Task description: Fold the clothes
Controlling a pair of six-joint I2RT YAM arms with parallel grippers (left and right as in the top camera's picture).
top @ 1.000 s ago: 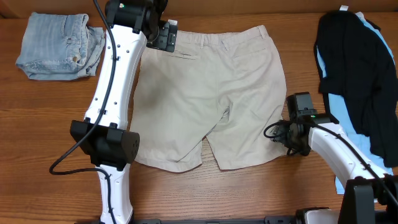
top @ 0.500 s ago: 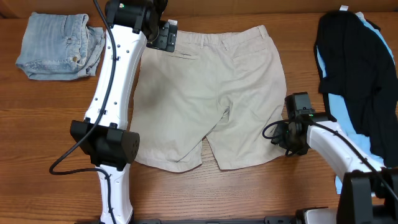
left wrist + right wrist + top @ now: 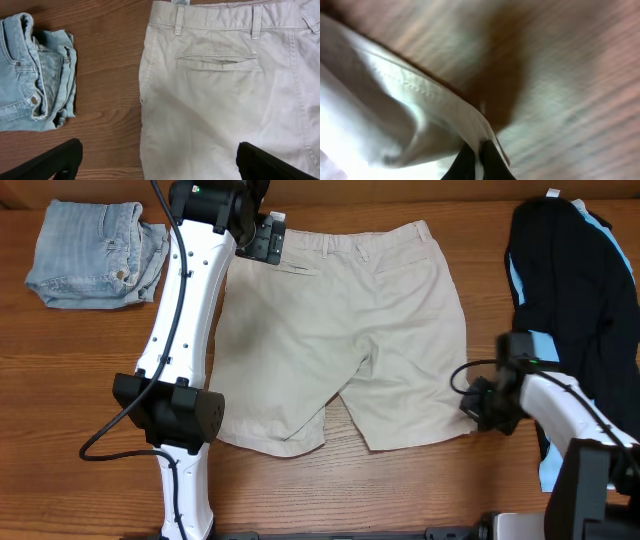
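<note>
**Surface.** Wooden table (image 3: 330, 480), brown grain, seen from above; 2 arms work at it.

**Item 1, khaki shorts (image 3: 340, 330).** The largest piece and the task's thing. They lie flat at the table's centre, seat side up, waistband toward the far edge and 2 legs toward the robot. No fold is made yet.

**Item 2, black garment (image 3: 575, 310).** Heaped at the right edge over a light-blue garment (image 3: 545, 350). Not part of the job.

**Item 3, denim shorts (image 3: 95, 255).** Bundled at the far left corner, well apart from the khaki pair.

**Item 4, left gripper (image 3: 157, 150).** It hangs over the waistband's left end with its jaws spread as wide as they go. It holds nothing.

**Item 5, right gripper (image 3: 482, 406).** Changed within the last second. It stood partly open just beside the right leg's outer edge. It is now pinched shut and has shifted to the right. The leg's lower corner has followed it outward, and the notch between the legs has drifted the same way.

**Item 6, back pocket (image 3: 217, 62).** A flat slit below the belt loops.

**Item 7, hem (image 3: 435, 105).** The right wrist view is blurred, but a stitched edge appears to run into the closed fingertips, which suggests the cloth is caught.

**Reading.** 1 grasp looks secured and the other is pending. The first fold probably waits on the left side taking hold.
</note>
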